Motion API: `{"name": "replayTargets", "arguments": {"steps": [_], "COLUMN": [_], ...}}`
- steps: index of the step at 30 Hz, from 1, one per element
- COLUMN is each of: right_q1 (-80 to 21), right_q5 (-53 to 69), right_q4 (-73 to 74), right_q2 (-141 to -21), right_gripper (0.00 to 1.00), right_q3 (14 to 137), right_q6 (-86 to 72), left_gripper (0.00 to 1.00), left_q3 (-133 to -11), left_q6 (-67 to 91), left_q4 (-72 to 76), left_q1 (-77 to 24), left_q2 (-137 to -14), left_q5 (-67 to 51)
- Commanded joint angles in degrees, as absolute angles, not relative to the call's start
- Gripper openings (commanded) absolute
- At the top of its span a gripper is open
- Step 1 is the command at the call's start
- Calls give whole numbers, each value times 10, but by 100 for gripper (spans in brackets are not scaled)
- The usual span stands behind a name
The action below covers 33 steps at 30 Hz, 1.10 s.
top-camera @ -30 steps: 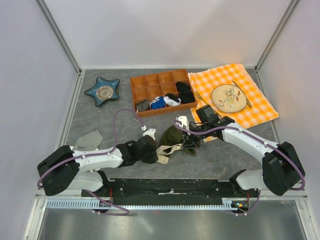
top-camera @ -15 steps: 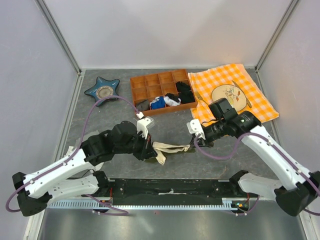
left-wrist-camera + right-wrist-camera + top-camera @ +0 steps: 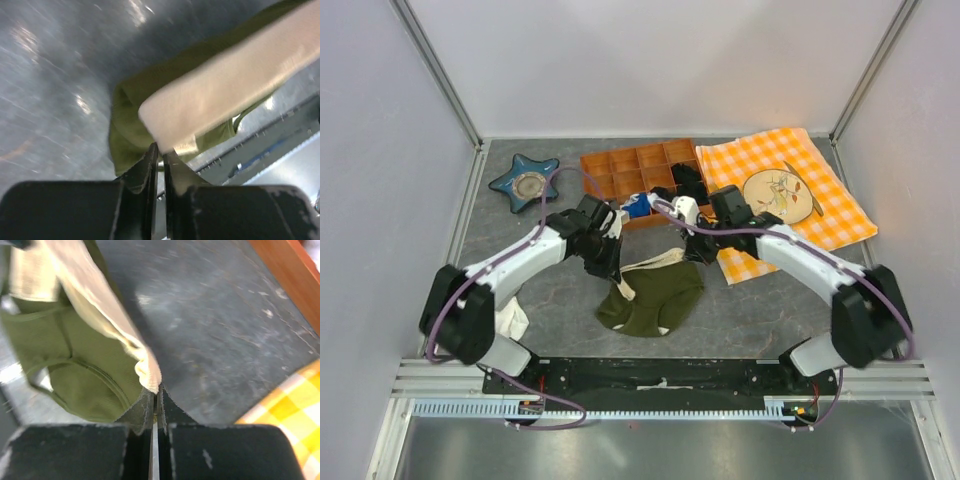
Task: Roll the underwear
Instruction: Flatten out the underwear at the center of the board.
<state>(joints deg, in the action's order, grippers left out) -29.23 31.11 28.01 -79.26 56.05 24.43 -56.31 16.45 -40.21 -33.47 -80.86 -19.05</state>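
Underwear point(image 3: 655, 300) rests its crotch end on the table nearest me, the olive body draped up to the cream waistband point(image 3: 655, 264), which is lifted just short of the tray point(image 3: 592, 160). The left gripper point(image 3: 161, 150) and right gripper point(image 3: 156, 390) are each pressed together on a waistband corner. The left pinch catches only the very edge, so I judge it could slip and let that side bunch. The waistband runs left to right, and the garment points waistband far, crotch near.
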Motion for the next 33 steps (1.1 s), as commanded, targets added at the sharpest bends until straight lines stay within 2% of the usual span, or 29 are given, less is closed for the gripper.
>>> {"name": "replayTargets", "arguments": {"steps": [1, 2, 3, 4, 5, 6, 7, 9, 12, 15, 16, 19, 24, 27, 33], "right_q1": [-282, -282, -283, -282, -282, -282, -282, -280, -272, -269, -269, -268, -265, -244, -186], "right_q5": [170, 162, 161, 157, 147, 142, 138, 136, 156, 251, 331, 436, 411, 416, 446], "right_q4": [174, 171, 172, 173, 174, 173, 171, 163, 153, 156, 162, 162, 150, 147, 142], "right_q2": [-920, -938, -960, -965, -965, -952, -943, -909, -857, -824, -821, -821, -843, -842, -838], "right_gripper": [1, 3, 11, 16, 21, 31, 35, 44, 53, 54, 54, 54, 53, 53, 53], "right_q3": [628, 638, 655, 659, 662, 660, 657, 649, 635, 606, 598, 565, 572, 571, 570], "right_q6": [164, 161, 159, 159, 161, 165, 174, 179, 193, 222, 229, 226, 190, 169, 148], "left_gripper": [20, 27, 30, 38, 41, 44, 49, 51, 52, 54, 55, 56, 60, 60, 59], "left_q3": [-668, -684, -699, -722, -729, -733, -734, -730, -704, -650, -616, -563, -568, -615, -681], "left_q6": [116, 111, 108, 105, 105, 103, 102, 98, 105, 137, 164, 235, 304, 316, 327], "left_q4": [-374, -381, -386, -393, -395, -399, -401, -404, -408, -392, -369, -319, -254, -252, -274], "left_q1": [-298, -296, -296, -296, -296, -296, -296, -296, -296, -314, -328, -408, -530, -562, -574], "left_q2": [-908, -922, -942, -946, -946, -934, -923, -901, -837, -780, -770, -754, -844, -910, -1005], "left_q5": [-133, -127, -114, -78, -57, -40, -5, 14, -22, -118, -141, -135, -2, 87, 193]}}
